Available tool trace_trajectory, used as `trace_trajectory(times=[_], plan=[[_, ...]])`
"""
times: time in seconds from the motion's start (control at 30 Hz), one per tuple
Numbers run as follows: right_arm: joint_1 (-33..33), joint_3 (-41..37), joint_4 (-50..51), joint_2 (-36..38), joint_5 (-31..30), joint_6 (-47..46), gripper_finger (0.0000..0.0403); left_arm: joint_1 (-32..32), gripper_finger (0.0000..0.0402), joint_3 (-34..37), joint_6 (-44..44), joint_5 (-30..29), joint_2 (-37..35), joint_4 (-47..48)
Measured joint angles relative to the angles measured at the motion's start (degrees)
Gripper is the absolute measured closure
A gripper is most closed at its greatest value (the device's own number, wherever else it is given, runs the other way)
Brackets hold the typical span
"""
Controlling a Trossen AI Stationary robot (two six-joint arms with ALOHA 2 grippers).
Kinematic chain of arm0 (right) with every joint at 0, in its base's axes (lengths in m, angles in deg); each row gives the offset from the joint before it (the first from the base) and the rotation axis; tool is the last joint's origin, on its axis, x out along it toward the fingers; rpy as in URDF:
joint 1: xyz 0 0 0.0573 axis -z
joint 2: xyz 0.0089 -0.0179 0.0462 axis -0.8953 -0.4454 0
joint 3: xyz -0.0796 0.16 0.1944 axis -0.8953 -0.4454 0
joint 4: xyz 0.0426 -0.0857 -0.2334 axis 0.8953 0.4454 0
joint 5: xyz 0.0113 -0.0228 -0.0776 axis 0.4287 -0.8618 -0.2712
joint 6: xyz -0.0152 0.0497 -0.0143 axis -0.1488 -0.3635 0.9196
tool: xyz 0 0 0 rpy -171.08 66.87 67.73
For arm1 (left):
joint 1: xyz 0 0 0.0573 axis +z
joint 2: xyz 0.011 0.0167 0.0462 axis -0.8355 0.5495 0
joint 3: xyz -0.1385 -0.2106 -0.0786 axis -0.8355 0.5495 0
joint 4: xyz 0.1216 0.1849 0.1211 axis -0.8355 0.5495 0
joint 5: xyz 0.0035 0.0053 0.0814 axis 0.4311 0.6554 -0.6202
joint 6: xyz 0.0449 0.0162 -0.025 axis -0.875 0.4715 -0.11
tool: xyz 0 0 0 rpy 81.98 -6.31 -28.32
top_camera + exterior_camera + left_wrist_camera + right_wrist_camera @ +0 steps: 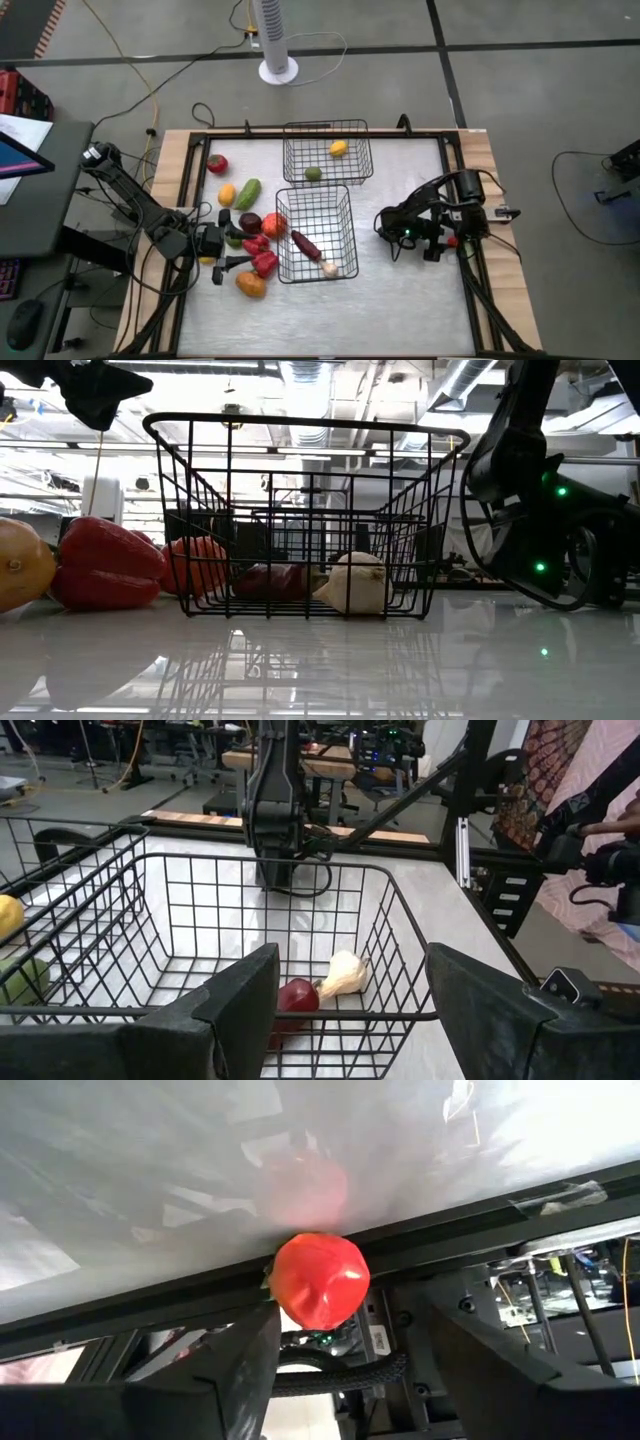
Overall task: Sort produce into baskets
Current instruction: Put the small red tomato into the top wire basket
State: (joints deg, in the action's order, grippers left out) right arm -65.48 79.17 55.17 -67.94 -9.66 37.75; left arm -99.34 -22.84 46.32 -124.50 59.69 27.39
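- Nearest the right wrist lens you had the right gripper (348,1342), its two dark fingers spread apart, with nothing between them.
- The table (400,300) was a pale, glossy sheet inside a black frame, bright enough to mirror what stood on it.
- Two square black wire-mesh baskets sat mid-frame in the high view. The far basket (287,155) held a yellow piece (339,148) and a green piece (313,173). The near basket (352,230) held a long maroon piece (305,245) and a whitish garlic (330,268).
- The left gripper (350,990), also parted and empty, hovered at the near basket's left wall, beside the unsorted pile (255,262) of red, green and orange pieces.
- The red tomato (320,1278), smooth, round and faintly dimpled, lay against the black frame rail at centre right of the high view. It sat straight ahead of your right gripper's open fingers, just beyond their tips. Being round, it had no long axis to line up with. The right arm was much the nearer one.
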Motion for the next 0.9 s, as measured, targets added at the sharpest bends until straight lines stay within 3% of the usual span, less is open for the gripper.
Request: trace_trajectory(times=[0.2, 0.7, 0.9], plan=[[0.0, -0.6, -0.8, 0.1, 0.0, -0.2, 0.0149, 0.0, 0.0163, 0.0, 0.0, 0.0, 0.0, 0.0], [0.0, -0.7, -1.2, 0.0, 0.3, -2.1, 0.0283, 0.0, 0.0163, 0.0, 0.0, 0.7, 0.0, 0.0], [0.0, -0.7, -1.0, 0.0, 0.3, -2.1, 0.0309, 0.0, 0.0163, 0.0, 0.0, 0.7, 0.0, 0.0]])
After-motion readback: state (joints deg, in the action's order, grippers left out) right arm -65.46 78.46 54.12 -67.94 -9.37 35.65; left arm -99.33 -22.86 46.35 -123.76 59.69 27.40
